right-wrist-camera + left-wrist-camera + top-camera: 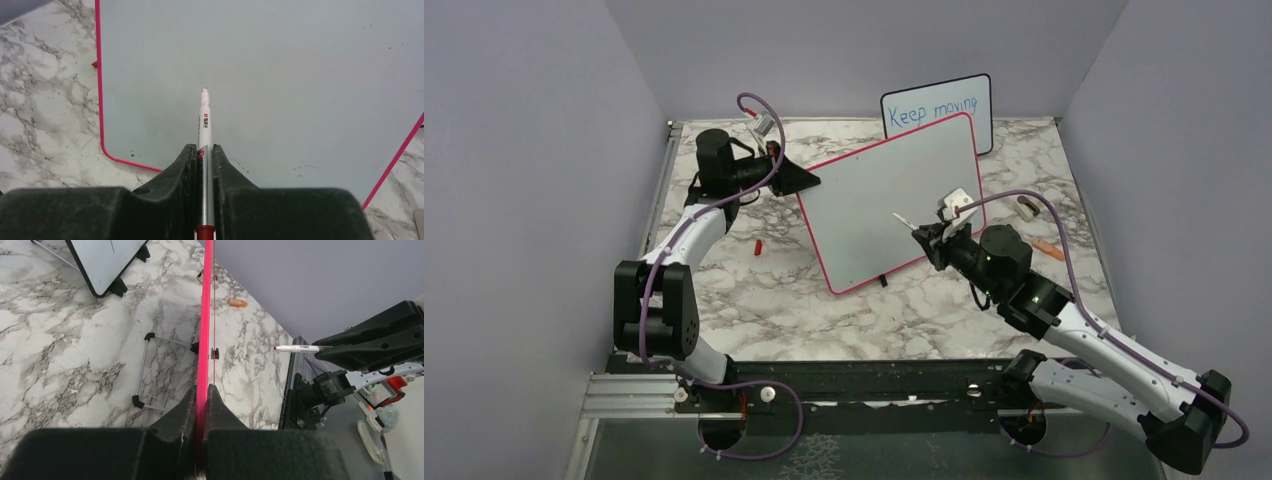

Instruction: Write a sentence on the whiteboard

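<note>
The whiteboard (884, 195), white with a red-pink frame, stands tilted in the middle of the table. Its face is blank; no red sentence shows on it. My left gripper (809, 181) is shut on the board's left edge, seen as a pink strip (205, 315) between the jaws in the left wrist view. My right gripper (929, 235) is shut on a white and silver marker (204, 125), also seen from above (907, 220). The marker's tip points at the board's face (275, 75) and is still well short of the surface. The marker also shows in the left wrist view (296, 348).
A smaller black-framed board (937, 110) with blue writing "Keep moving" stands behind the whiteboard. A red marker cap (758, 246) lies left of the board. An eraser (1027, 209) and an orange object (1048, 249) lie at the right. The whiteboard's wire stand (145, 370) rests behind it.
</note>
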You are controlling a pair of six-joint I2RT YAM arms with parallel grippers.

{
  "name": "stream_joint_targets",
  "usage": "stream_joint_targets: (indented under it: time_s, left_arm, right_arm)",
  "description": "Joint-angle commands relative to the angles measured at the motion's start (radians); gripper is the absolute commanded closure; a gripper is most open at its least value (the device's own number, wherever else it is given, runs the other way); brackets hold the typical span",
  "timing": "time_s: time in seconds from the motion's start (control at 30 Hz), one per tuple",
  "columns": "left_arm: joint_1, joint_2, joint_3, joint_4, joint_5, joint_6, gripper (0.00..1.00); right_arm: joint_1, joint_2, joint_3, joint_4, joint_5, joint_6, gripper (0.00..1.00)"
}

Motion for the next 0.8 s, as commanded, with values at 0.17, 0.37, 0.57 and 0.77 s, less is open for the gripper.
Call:
stream_joint_targets:
  time_s: [0.17, 0.37, 0.57, 0.77]
  left_arm:
    - [-0.032, -0.084, -0.086, -0.006, 0.009, 0.048, 1.0]
    - [-0.058, -0.111, -0.113, -0.006, 0.001, 0.052, 1.0]
    - [-0.088, -0.123, -0.119, -0.006, -0.022, 0.051, 1.0]
    - [-0.095, -0.104, -0.124, -0.006, -0.046, 0.038, 1.0]
  right_arm:
    - [0.091, 0.088, 0.113, 0.091, 0.044, -0.03, 1.0]
    - [0.231, 0.211, 0.265, -0.023, 0.217, -0.027, 1.0]
    - [0.303, 0.332, 0.43, -0.183, 0.318, 0.049, 1.0]
    - [0.329, 0.419, 0.529, -0.274, 0.362, 0.117, 1.0]
